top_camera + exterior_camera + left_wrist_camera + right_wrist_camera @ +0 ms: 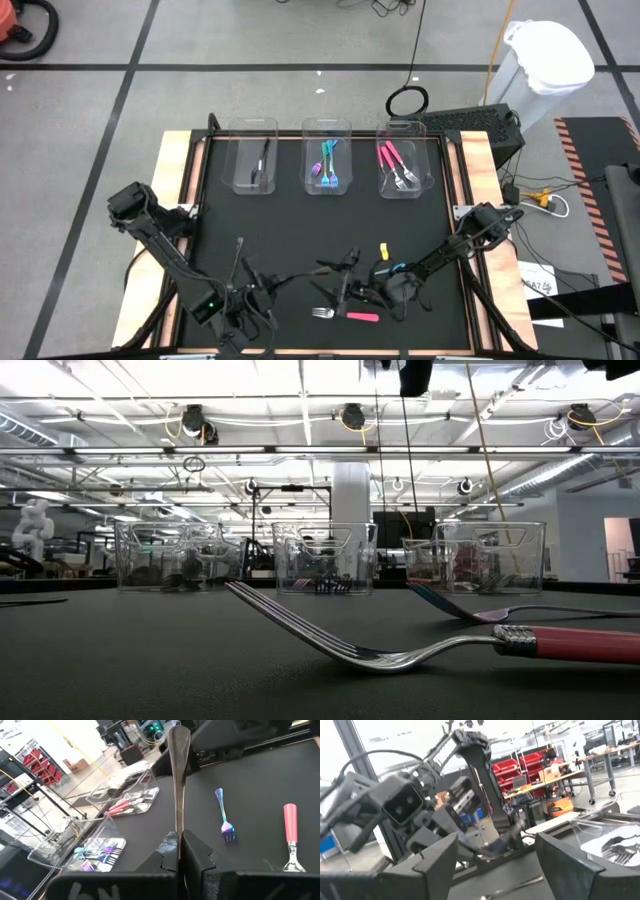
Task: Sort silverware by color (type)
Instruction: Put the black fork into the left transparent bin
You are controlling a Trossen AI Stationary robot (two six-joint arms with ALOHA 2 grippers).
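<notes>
My left gripper (262, 287) hovers over the mat's near left and is shut on a dark grey piece of silverware (178, 780). My right gripper (345, 280) (495, 845) stands open in the air near the middle front, facing the left arm, with nothing between its fingers. A pink-handled fork (345, 315) (450, 645) lies flat on the mat near the front edge. A blue-purple fork (226, 820) (480, 610) lies on the mat a little beyond it. My left gripper pinches the dark grey piece between its two fingers at one end (178, 837); the fingers hide that end. The piece lies along the fingers and sticks out past their tips. Its rounded free end (178, 740) is in the air, clear of the mat.
Three clear bins stand in a row at the mat's far edge. The left bin (252, 160) holds a dark piece, the middle bin (327, 160) blue-teal forks, and the right bin (403, 165) pink-handled forks. Wooden table borders flank the black mat (290, 225).
</notes>
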